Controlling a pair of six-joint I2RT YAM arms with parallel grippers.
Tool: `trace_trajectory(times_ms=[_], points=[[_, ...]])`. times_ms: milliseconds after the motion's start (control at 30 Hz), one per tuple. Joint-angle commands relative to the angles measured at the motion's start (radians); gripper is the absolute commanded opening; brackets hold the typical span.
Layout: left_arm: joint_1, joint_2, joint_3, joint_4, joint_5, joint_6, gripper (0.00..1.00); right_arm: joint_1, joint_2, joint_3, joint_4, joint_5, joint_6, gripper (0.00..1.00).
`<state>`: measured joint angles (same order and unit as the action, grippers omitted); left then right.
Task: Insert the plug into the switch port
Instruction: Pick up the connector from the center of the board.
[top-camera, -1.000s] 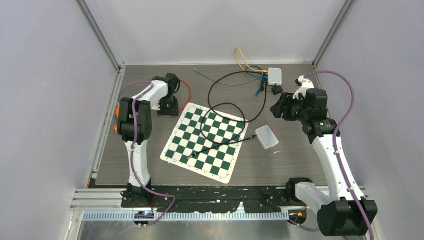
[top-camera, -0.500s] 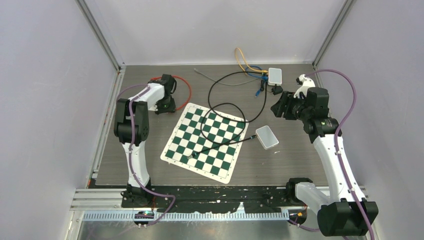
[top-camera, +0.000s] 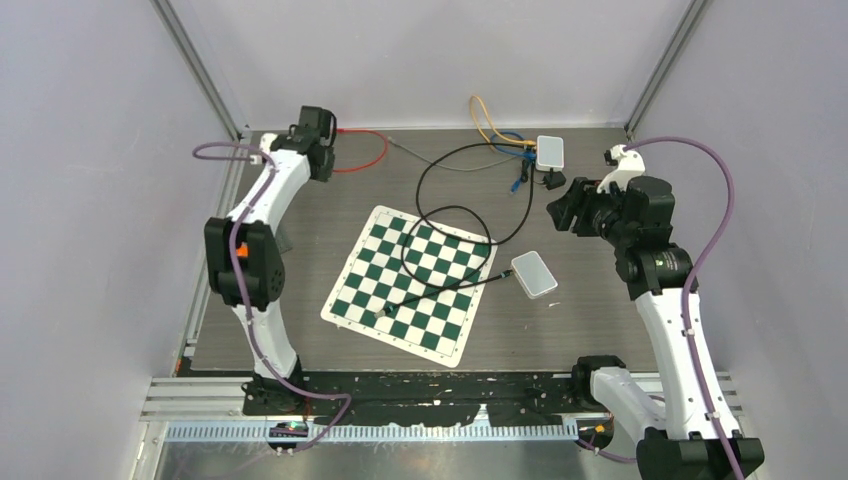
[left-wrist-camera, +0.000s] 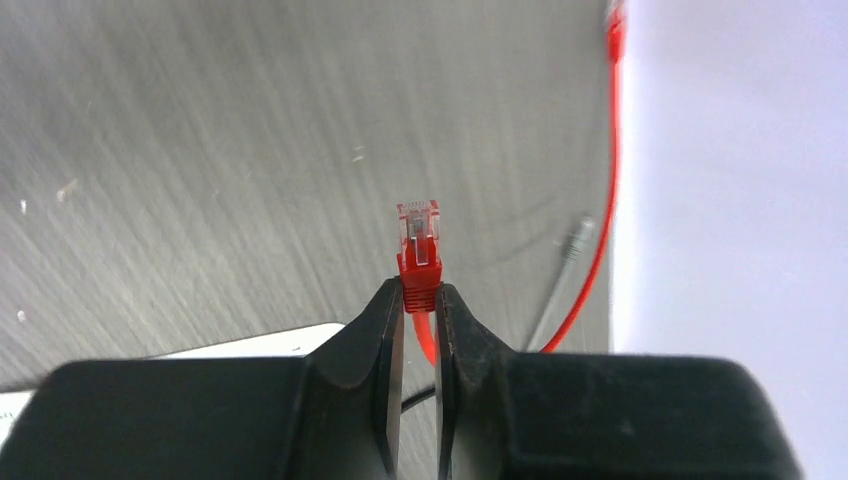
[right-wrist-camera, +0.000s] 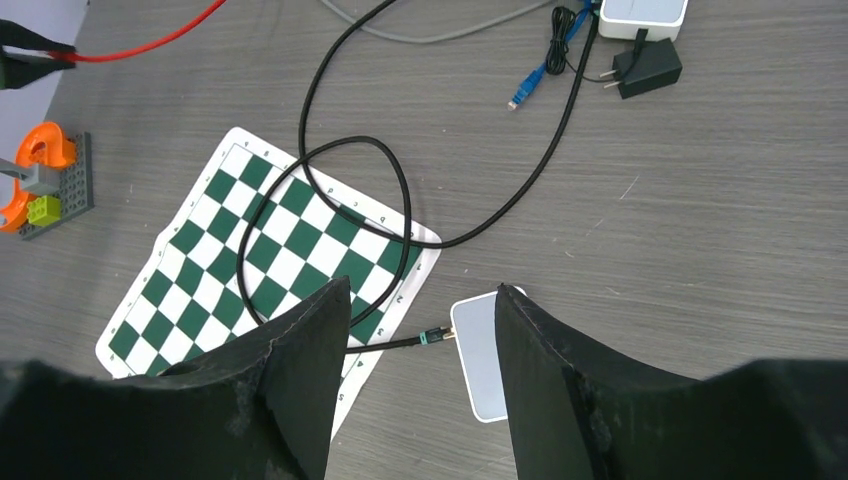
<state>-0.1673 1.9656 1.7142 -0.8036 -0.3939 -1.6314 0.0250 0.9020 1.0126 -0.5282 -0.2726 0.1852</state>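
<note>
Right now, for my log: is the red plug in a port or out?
Out. The left gripper pinches the red plug; its clear tip is bare.

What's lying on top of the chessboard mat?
A black cable loops across the chessboard mat, one end trailing off its edge. Nothing else shows on it. Whatever lies beneath the mat is covered.

Lab cell: white panel walls (top-camera: 90, 200), aluminium framing (top-camera: 201, 70)

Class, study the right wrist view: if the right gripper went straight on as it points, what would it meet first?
Most likely the thin black cable's loop by the corner of the chessboard mat; depth is unclear.
</note>
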Motion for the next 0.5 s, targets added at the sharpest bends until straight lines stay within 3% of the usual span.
trace_trajectory(times_ms=[0, 100, 233, 400, 467], points=[[0.013, -0.177, -0.041, 0.207, -0.101, 0.397, 0.0, 0.005, -0.03, 0.051, 0.023, 0.01, 0.006, 0.61], [0.014, -0.282, -0.133, 0.377, -0.086, 0.602, 0.0, 0.005, -0.029, 0.057, 0.028, -0.004, 0.015, 0.61], [0.017, -0.385, -0.216, 0.592, 0.106, 0.908, 0.0, 0.005, -0.025, 0.066, 0.009, -0.005, -0.01, 0.62], [-0.003, -0.438, -0.252, 0.581, 0.506, 1.121, 0.0, 0.005, -0.035, 0.081, -0.013, 0.019, -0.006, 0.63], [-0.026, -0.446, -0.259, 0.531, 0.6, 1.178, 0.0, 0.005, -0.023, 0.104, -0.029, 0.025, 0.009, 0.62]])
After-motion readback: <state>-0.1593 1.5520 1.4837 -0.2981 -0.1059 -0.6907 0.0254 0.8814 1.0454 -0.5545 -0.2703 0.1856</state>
